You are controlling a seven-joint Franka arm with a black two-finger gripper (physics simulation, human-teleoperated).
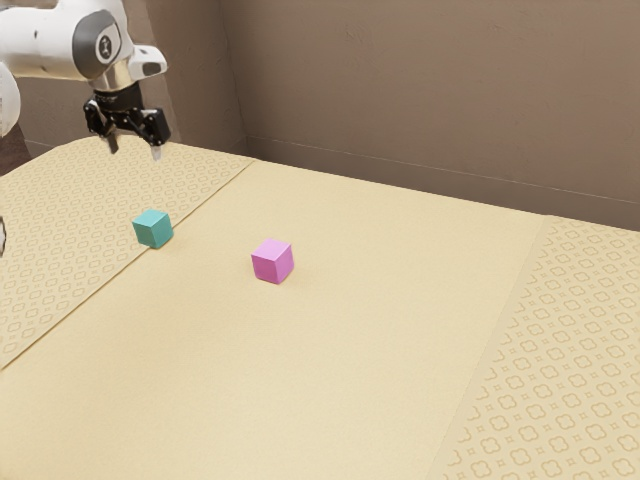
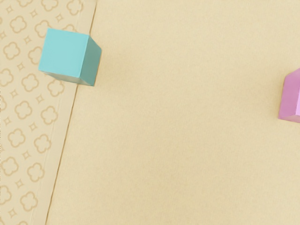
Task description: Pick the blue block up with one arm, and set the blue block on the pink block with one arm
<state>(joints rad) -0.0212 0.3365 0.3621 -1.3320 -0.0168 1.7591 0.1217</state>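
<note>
While tool hangs released, empty, blue block lies well below it, near pink block.

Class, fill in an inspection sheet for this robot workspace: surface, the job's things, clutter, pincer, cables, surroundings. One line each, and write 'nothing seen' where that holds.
Surface: tan table, a plain middle band with patterned bands on both sides.
Job's things: blue block at the seam of the patterned band on the exterior view's left; pink block on the plain band, apart from it, with nothing on top.
Clutter: nothing seen.
Pincer: pincer open, holding nothing, raised above the table near the blue block.
Cables: nothing seen.
Surroundings: brown wall behind the table.
</note>
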